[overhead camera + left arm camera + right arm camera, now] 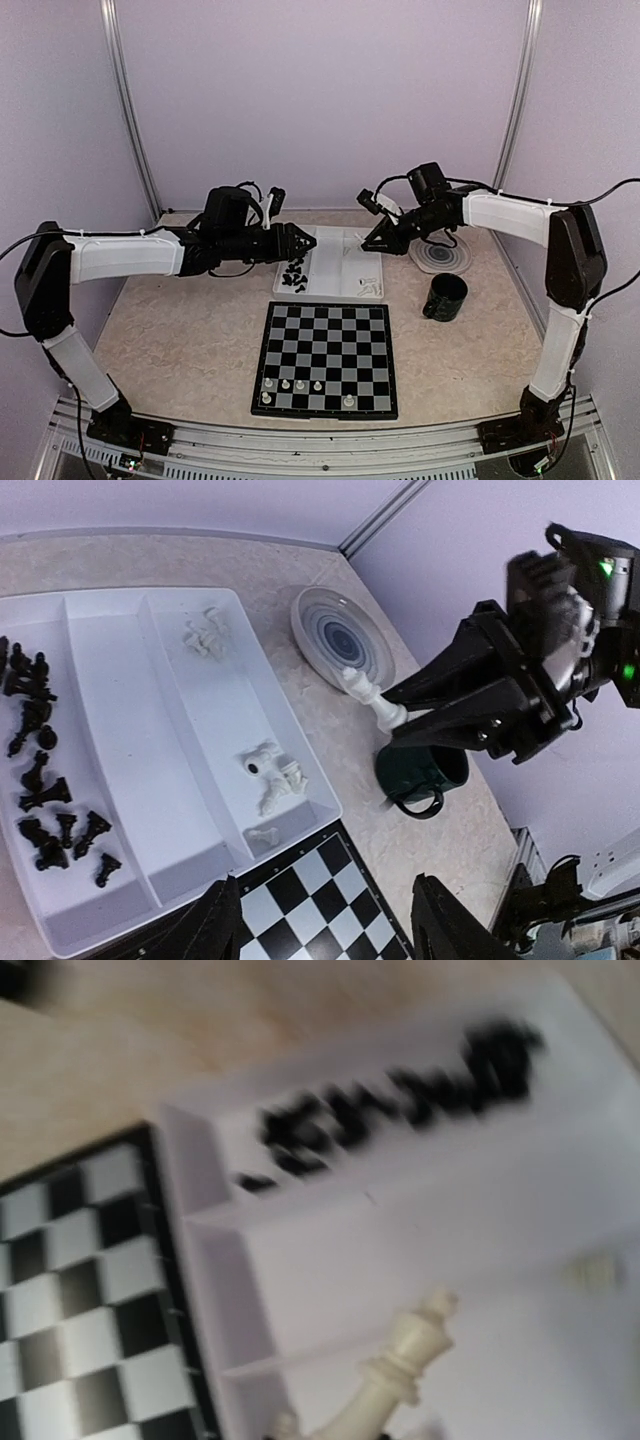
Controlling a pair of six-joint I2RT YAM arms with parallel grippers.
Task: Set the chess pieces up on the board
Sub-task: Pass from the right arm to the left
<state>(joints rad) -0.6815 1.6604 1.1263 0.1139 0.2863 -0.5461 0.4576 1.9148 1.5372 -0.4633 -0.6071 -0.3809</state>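
**Beige table, lavender walls: white piece held over the tray, board waiting**

Beige table under pale lavender walls. At its near middle lies the board, black and grey checks. A few white pieces stand on its two nearest rows, mostly toward the left. Just behind the board sits a white tray: black pieces are heaped in its left compartment and loose white ones lie in its right. A dark mug stands right of the board, with a ringed plate behind it.

My right claw is closed on the base of a white piece, tall and crowned, a king or queen; I cannot tell which. It hangs in the air by the tray's right edge, head leaning out past my fingertips. My left claw hovers over the tray's left side, jaws about half open and holding nothing.

I judge the step in hand to be passing this piece from my right claw to my left. To do it well, I should bring the claws together first, then close the left one on the piece's free end. I should meet the piece without knocking it, and release my right claw only once the left holds it firmly.
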